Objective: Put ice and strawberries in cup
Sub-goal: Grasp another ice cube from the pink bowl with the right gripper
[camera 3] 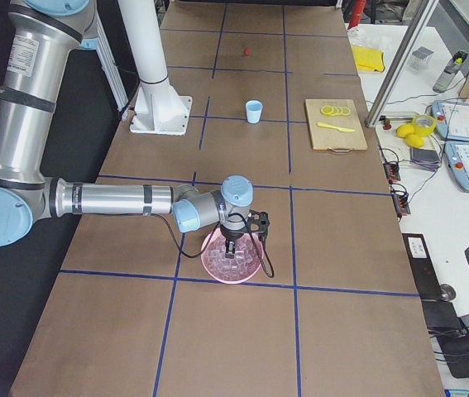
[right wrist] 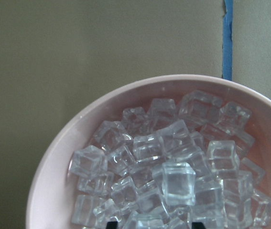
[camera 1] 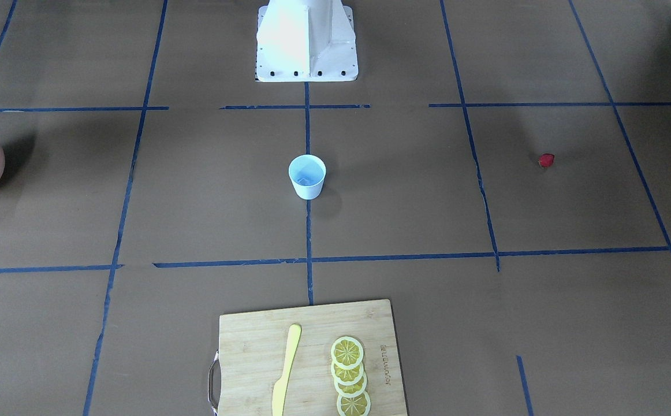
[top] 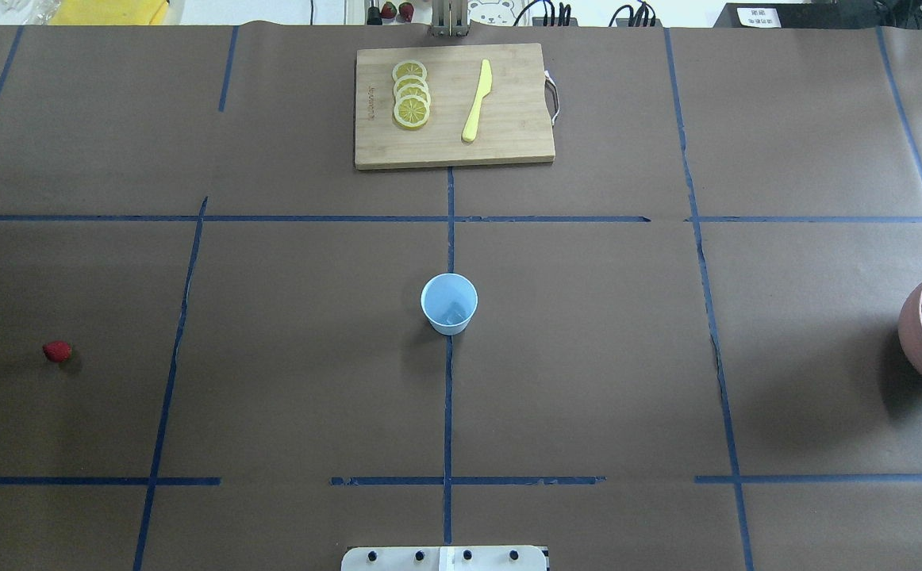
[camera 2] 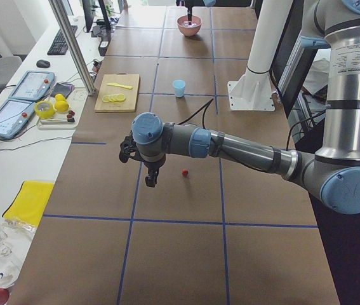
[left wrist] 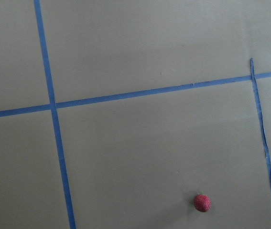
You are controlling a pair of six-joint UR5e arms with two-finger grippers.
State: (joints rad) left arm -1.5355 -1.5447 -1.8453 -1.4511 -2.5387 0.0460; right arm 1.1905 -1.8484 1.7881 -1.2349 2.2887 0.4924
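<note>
Looks like the ice grab is coming first. The right gripper (camera 3: 233, 246) is hanging over the pink bowl (camera 3: 217, 263), well out to the robot's right of the cup (top: 449, 303), with its tips just above the ice (right wrist: 173, 183). Two dark fingertips (right wrist: 110, 225) are showing at the bottom edge of the wrist view. They're standing apart with nothing between them.

The left gripper (camera 2: 149, 180) is hovering over the table well out to the cup's other side, near the strawberry (top: 57, 350). Only the side view is catching it, so I can't tell whether it's apart or together.

To do the step well:
- Go for one cube sitting proud on top of the pile.
- Straddle it square on flat faces and squeeze gently. Glassy cubes are probably slippery and likely to squirt out.
- Lift straight up past the bowl rim before travelling to the cup.
- Let go low over the cup's mouth so the cube isn't bouncing out or tipping the cup, which looks light.

Counts:
- Cup: one, upright. I can't tell if anything is in it.
- Strawberry: one.
- Bowl: one.
- Ice: a heap, too many to count.
- Beyond the cup, away from the robot: one board (top: 455, 151), one yellow knife (top: 477, 101) and four lemon slices (top: 412, 93).
</note>
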